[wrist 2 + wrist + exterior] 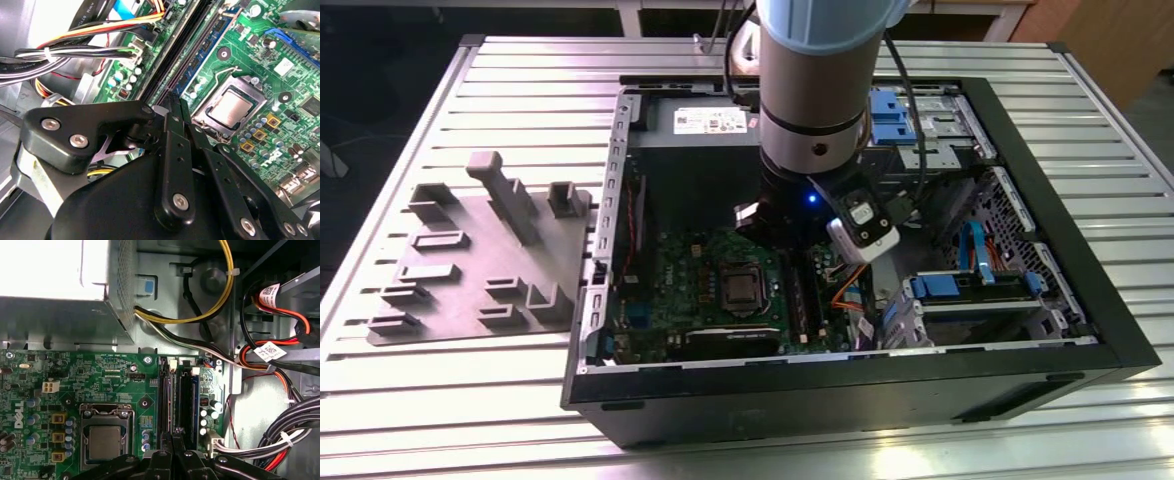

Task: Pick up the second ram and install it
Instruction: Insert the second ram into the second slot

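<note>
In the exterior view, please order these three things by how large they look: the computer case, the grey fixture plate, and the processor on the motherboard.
Largest to smallest:
1. computer case
2. grey fixture plate
3. processor, clearly the smallest

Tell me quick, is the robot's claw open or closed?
Gripper: closed, right over the memory slots; whether it pinches anything cannot be told.

Memory slots (167,390) beneath the gripper (175,437) are partly covered by it. Whether a ram is held cannot be told.
</note>
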### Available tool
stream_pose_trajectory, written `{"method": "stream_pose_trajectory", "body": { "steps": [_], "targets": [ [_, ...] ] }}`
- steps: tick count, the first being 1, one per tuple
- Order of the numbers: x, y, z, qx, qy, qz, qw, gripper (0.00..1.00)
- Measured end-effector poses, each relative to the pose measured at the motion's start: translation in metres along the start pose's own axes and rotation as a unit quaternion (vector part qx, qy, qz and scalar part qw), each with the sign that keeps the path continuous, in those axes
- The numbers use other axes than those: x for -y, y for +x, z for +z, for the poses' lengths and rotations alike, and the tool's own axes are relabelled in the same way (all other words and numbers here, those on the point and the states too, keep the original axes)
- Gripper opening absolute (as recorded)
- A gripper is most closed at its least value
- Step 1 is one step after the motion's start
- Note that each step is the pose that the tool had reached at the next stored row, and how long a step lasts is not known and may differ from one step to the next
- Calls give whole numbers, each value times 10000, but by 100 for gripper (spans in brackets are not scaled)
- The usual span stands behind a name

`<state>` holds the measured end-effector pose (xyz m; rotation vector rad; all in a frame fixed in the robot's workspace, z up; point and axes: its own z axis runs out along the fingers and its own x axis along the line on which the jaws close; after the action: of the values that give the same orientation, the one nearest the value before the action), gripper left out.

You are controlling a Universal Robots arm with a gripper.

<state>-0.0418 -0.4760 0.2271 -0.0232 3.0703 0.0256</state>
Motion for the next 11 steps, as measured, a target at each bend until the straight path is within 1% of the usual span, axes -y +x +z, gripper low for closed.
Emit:
{"method": "stream_pose_trajectory", "body": {
  "steps": [2,11],
  "targets": [
    [1,2,16,-1,1,0,10000,12],
    [1,3,28,-1,2,0,10000,12]
  ]
}}
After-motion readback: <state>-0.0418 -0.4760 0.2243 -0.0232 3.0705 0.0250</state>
